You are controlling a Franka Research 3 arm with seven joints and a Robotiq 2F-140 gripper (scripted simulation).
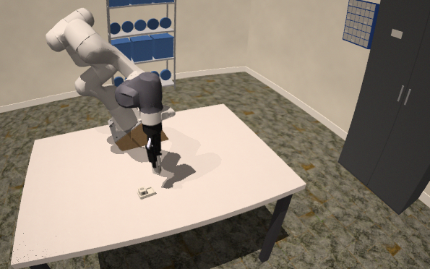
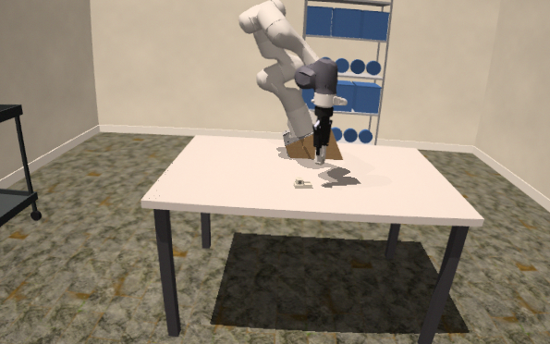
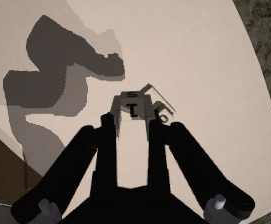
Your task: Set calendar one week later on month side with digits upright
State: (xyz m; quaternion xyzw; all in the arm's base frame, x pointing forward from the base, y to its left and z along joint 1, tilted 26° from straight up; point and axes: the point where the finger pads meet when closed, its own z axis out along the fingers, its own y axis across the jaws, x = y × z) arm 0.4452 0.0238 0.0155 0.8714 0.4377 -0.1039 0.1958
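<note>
Calendar tray sits well inside the table's edges, apart from the tool

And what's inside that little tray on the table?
One small cube sits at one end of the tray; the other end looks vacant. The patch of tray floor under the cube is covered from view.

- Smooth, matt top on the table, folks!
- Behind the table, a shelf unit shows metal-like posts!
- Beneath the table, rough-looking flooring!
- Above the table, smooth, plastic-looking arm casings!
</note>
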